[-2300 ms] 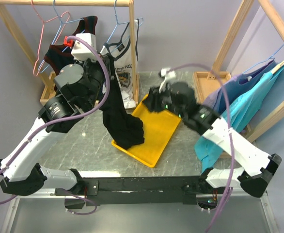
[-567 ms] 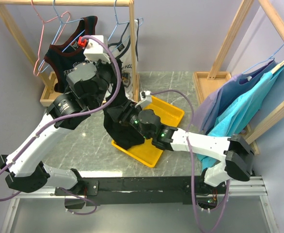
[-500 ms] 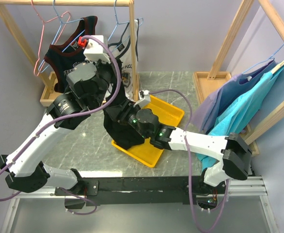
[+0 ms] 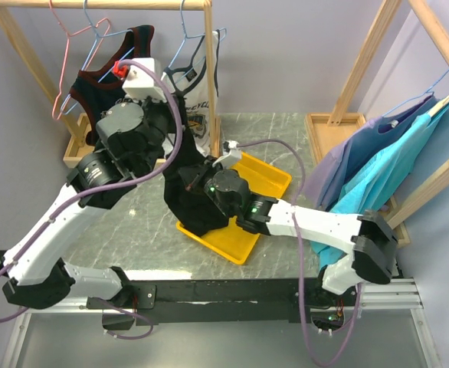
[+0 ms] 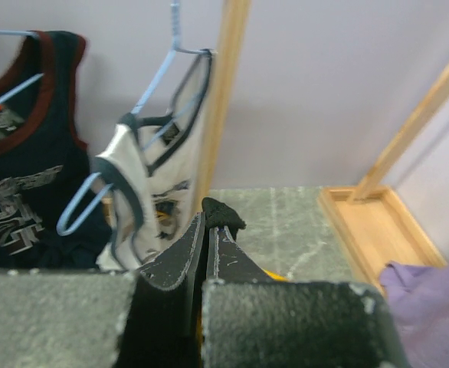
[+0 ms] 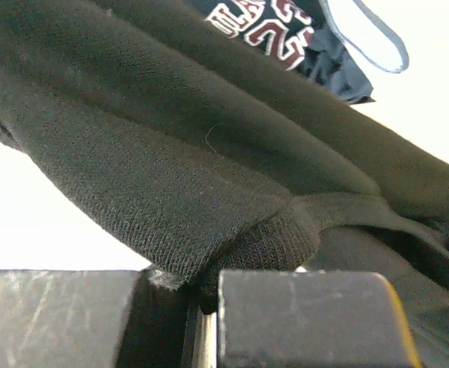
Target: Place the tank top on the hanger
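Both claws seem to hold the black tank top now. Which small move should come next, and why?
Probably the right claw should draw gently away from the left claw to spread the tank top. Both are shut on the fabric, which hangs bunched over the yellow tray, too narrow to slip onto the pink hanger.

The tank top (image 6: pixel 171 153) in the right pincer (image 6: pixel 201 305) is matt black knit cloth. Beside that pincer the tray (image 4: pixel 274 180) looks smooth yellow plastic, the desk (image 4: pixel 132 230) veined, polished stone. Beyond the left pincer (image 5: pixel 204 253), the rack (image 5: pixel 228 84) is bare pale wood.
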You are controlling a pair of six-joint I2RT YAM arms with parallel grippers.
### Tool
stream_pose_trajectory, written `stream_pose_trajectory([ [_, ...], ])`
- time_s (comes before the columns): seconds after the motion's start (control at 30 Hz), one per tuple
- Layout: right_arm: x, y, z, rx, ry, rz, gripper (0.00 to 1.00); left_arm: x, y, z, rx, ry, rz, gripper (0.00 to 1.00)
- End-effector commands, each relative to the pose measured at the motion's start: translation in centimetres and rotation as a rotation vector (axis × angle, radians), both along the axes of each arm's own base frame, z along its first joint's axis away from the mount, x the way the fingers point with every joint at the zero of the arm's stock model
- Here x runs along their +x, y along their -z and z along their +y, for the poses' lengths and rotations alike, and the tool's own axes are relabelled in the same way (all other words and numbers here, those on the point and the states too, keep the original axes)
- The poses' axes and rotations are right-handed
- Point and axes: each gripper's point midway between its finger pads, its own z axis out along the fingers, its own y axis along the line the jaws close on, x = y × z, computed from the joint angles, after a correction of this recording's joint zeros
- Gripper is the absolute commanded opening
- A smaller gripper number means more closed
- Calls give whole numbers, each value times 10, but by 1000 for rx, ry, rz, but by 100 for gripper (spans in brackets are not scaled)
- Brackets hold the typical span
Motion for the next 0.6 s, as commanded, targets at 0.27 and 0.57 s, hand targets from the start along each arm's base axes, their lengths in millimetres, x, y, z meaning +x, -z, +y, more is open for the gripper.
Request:
stream_pose_trajectory([
  [0.27,4,-156,-166,-82,175,-220,0,22,-13,68,-75,-137,-46,1],
  [0.57,36,-257,-177,-174,16,-383,0,44,-81,61,-80,-110,-153,1],
])
